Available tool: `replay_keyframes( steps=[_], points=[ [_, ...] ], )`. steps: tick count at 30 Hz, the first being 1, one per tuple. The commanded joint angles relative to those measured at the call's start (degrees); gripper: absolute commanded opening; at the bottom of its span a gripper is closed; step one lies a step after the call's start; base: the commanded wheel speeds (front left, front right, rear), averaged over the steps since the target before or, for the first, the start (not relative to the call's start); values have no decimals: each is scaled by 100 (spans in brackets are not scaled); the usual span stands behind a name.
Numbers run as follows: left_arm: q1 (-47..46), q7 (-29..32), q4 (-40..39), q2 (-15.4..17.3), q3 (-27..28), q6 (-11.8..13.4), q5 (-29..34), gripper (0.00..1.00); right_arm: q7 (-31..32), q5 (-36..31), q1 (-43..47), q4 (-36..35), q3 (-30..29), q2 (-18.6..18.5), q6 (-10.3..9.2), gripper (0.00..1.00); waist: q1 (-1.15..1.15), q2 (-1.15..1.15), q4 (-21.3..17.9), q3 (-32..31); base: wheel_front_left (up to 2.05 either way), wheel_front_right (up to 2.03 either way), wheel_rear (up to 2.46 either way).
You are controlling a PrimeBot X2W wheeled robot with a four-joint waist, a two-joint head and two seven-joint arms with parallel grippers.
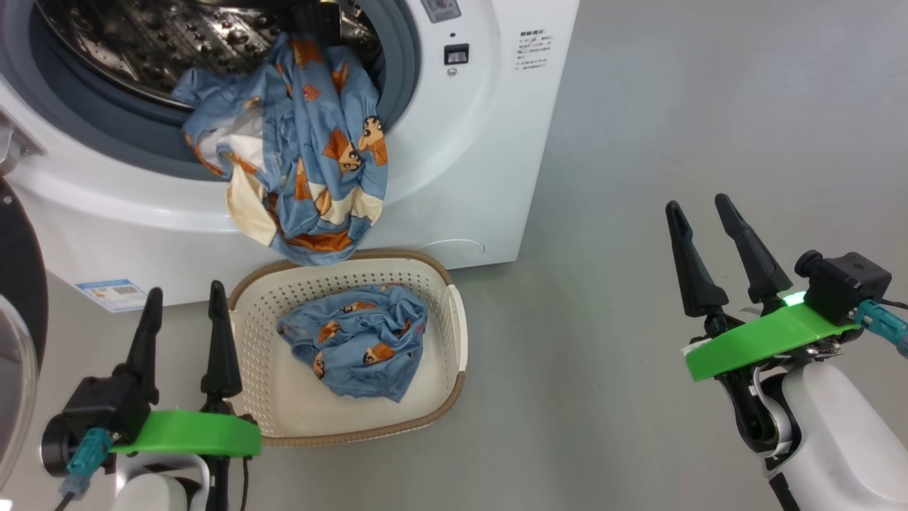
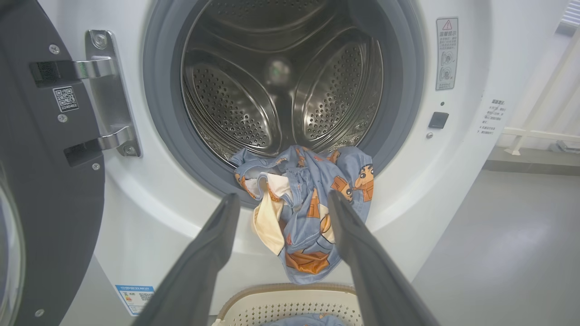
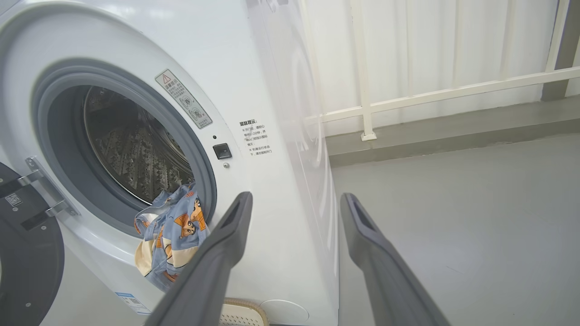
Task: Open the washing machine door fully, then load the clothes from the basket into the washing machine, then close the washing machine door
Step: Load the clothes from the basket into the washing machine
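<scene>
Left gripper (image 1: pixel 186 289), right gripper (image 1: pixel 698 202) spread, empty. Blue cartoon garment (image 1: pixel 312 156) hangs over rubber ring (image 1: pixel 401 92), seemingly half out; closing the door (image 2: pixel 45 203) would pinch it.

Floor (image 1: pixel 674 106): smooth grey, matt, with soft pale reflections.
Kerb (image 3: pixel 453 131): darker grey raised strip, laid along the far edge of the floor.
Railing (image 3: pixel 453 93): white; one long horizontal bar is carried on slim uprights and set on the kerb.
Foot (image 3: pixel 368 136): small white base of one upright, seated on the kerb.
Wall (image 3: pixel 430 40): white, faintly ribbed vertically, seen behind the railing.
Post (image 3: pixel 562 45): dark grey-brown upright at the far right; the bar is seen passing in front of it.
</scene>
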Motion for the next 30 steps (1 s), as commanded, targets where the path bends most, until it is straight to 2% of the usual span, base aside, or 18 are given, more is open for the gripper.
replay_keyframes(
  steps=[1,19,30],
  points=[
    [-73,-37,-110,72,140,29,46,100,-46,-98,37,-127,101,-52,25,100,0,0,-5,11,0,0,0],
    [-499,29,583,179,43,-17,-60,100,-46,-312,-48,-181,85,2,25,100,0,0,-189,368,0,0,0],
    [-1340,355,1598,249,-5,-163,-479,100,-46,-387,-191,-264,70,70,25,100,0,0,-309,830,0,0,0]
  ],
)
